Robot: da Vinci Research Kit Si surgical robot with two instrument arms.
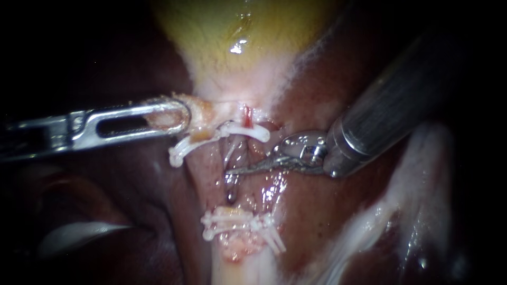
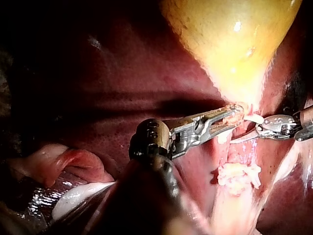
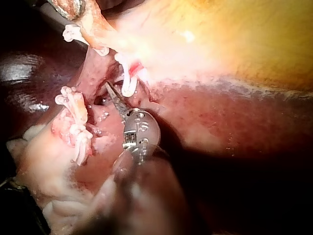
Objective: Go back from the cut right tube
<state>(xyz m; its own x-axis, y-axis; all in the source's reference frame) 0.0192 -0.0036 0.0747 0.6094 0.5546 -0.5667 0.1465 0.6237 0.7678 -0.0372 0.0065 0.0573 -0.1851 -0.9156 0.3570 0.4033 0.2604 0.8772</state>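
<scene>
The right instrument (image 1: pixel 232 171) comes in from the upper right, its shaft crossing the liver (image 1: pixel 322 211). Its two thin blades lie together with nothing held between them. The closed tip points left into the strip of raw, wet tissue between the upper and lower clips, just below the cut right tube (image 1: pixel 246 117). That tube shows as a short red stump at the pale neck of the gallbladder (image 1: pixel 237 31), with a white clip (image 1: pixel 256 132) lying against it. In the right wrist view the blade tip sits just beside this clip (whether it touches the tissue under it cannot be told).

Further down, well apart from the blades, a cluster of white clips (image 1: pixel 240 221) crosses a pale stalk of tissue.

The left instrument (image 1: pixel 179 119) comes in from the left. Its slotted jaws are clamped from both sides on pale tissue (image 1: pixel 203 113) at the gallbladder's neck, which the left wrist view also shows. Another white clip, the hanging clip (image 1: pixel 182 150), sits just beneath the tip of those jaws. In the left wrist view the two instruments' tips are near each other, with the clip on the stump between them.
</scene>
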